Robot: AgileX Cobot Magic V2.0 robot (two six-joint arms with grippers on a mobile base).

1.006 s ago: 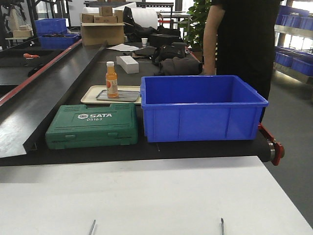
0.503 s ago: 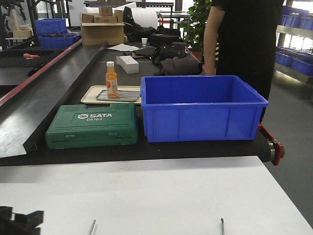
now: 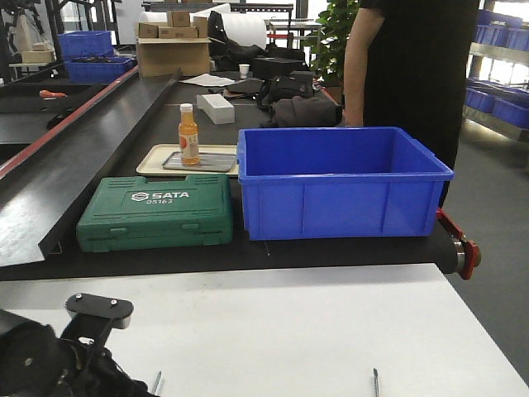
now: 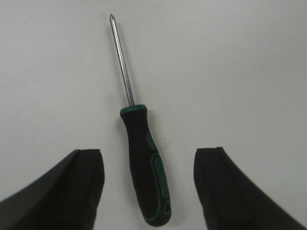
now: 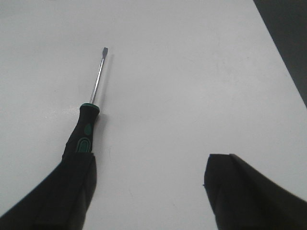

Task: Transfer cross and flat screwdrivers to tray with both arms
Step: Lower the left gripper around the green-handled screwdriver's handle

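Left wrist view — left gripper [image 4: 149,160], jaws wide, straddles cross screwdriver [image 4: 139,129]; right gripper [image 5: 149,165] equally wide — flat screwdriver [image 5: 85,129] at one finger.

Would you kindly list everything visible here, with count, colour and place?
cross screwdriver: one, black-green, white table, left wrist view
flat screwdriver: one, black-green, same table, right wrist view
metal tray: one, grey, on the cream tray
bottle: one, orange, standing on the metal tray
tool case: one, green, on the black belt
bin: one nearby, blue, right of the tool case
person: one, black clothes, behind the bin
left hand: one, black, open, straddling the cross screwdriver
right hand: one, black, open, at the flat screwdriver's handle
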